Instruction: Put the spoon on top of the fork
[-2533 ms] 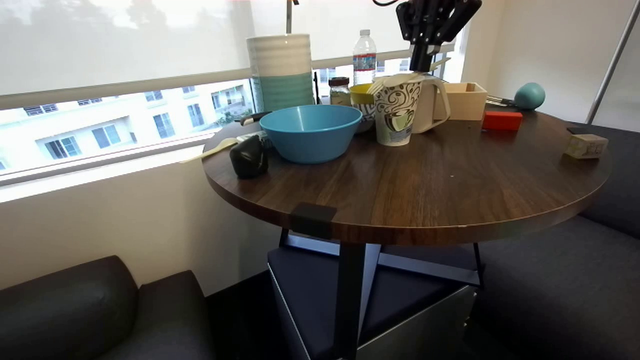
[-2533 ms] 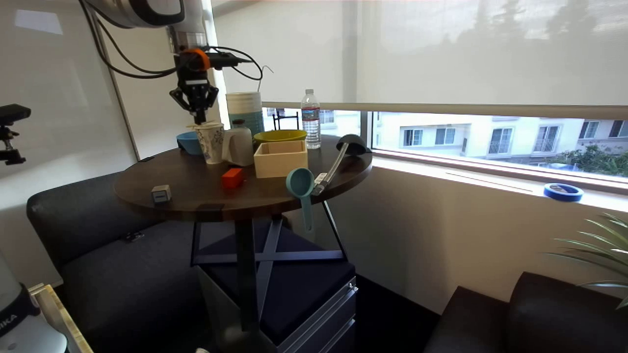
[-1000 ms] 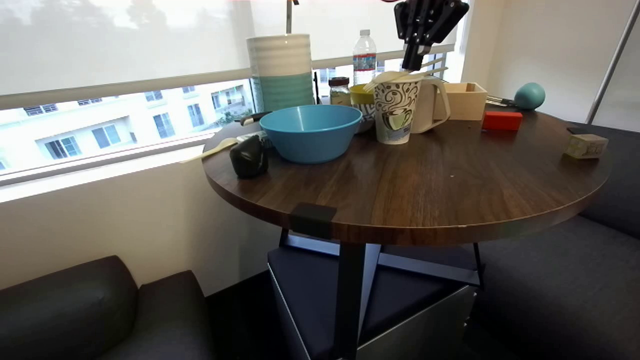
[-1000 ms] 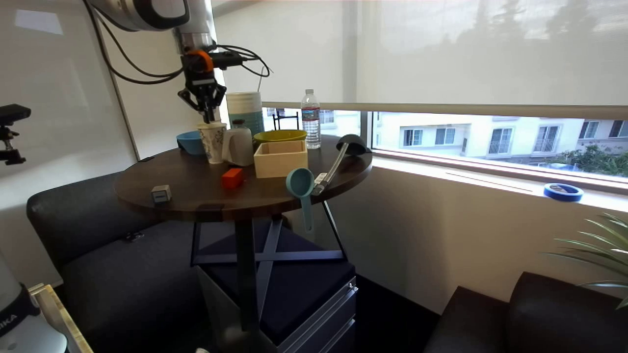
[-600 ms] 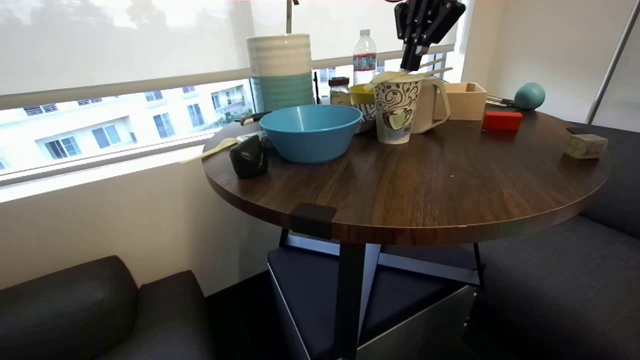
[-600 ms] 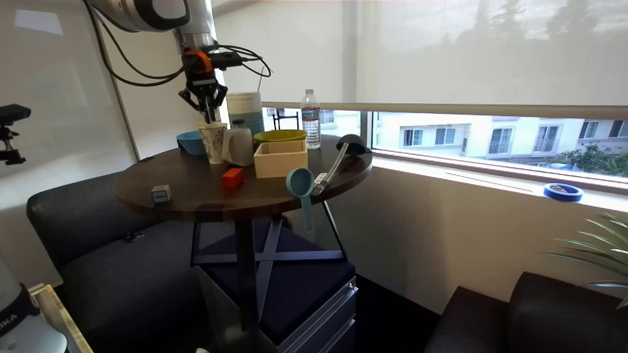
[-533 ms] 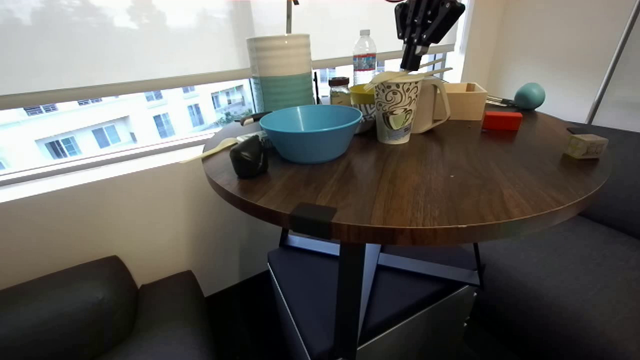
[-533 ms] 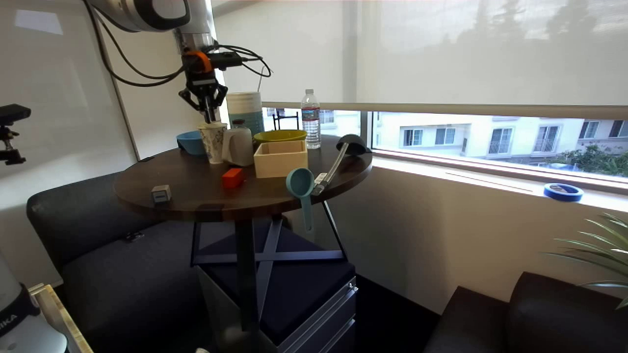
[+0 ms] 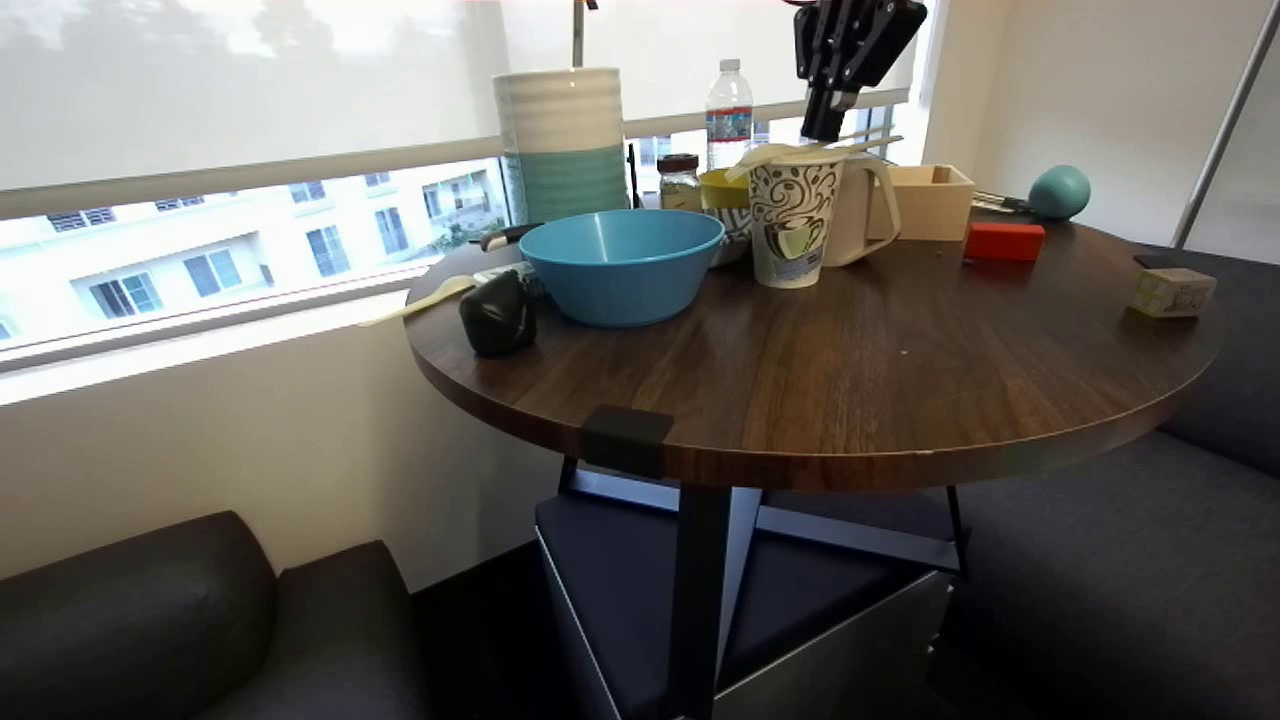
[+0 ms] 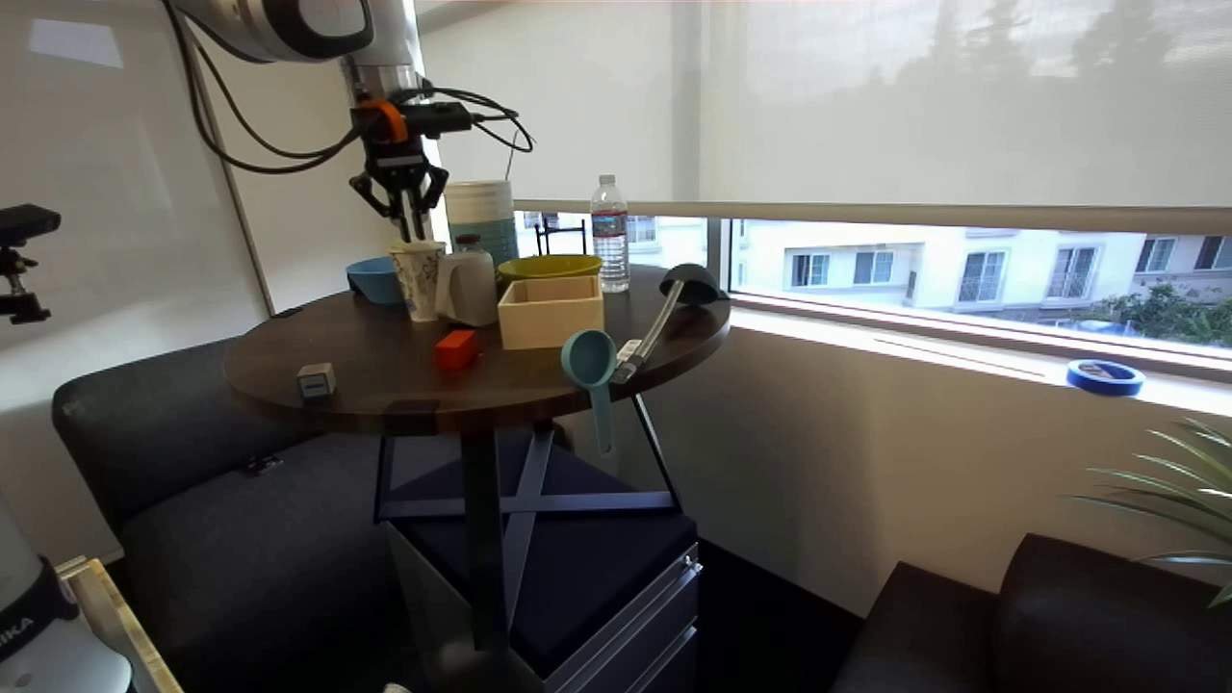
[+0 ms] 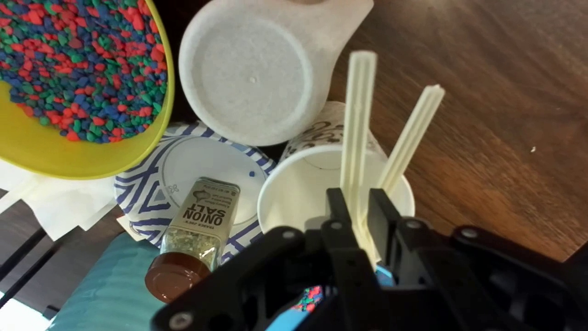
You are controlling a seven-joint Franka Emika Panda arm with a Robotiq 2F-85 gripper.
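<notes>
A cream plastic spoon [image 9: 768, 154] and a cream fork [image 9: 738, 172] lie across the rim of a patterned paper cup [image 9: 795, 225]. In the wrist view two cream handles [image 11: 358, 119] cross and spread out past the cup's rim [image 11: 264, 193]; I cannot tell which handle belongs to which. My gripper [image 11: 358, 195] is just above the cup, its fingers a little apart. One handle runs between them with a visible gap on the right side. The gripper also shows over the cup in both exterior views [image 9: 823, 135] [image 10: 413, 239]. The spoon's bowl is hidden in the wrist view.
A beige pitcher [image 11: 252, 78] stands against the cup. A blue bowl [image 9: 620, 265], a yellow bowl [image 11: 92, 161], an onion salt jar [image 11: 202, 216], a wooden box [image 10: 551, 322] and a red block [image 10: 457, 349] stand around. Another cream utensil [image 9: 440, 295] overhangs the table edge.
My gripper moved along the cup, rightward in an exterior view, and the handles spread apart. In the last half second its fingers parted slightly and the handles settled a little.
</notes>
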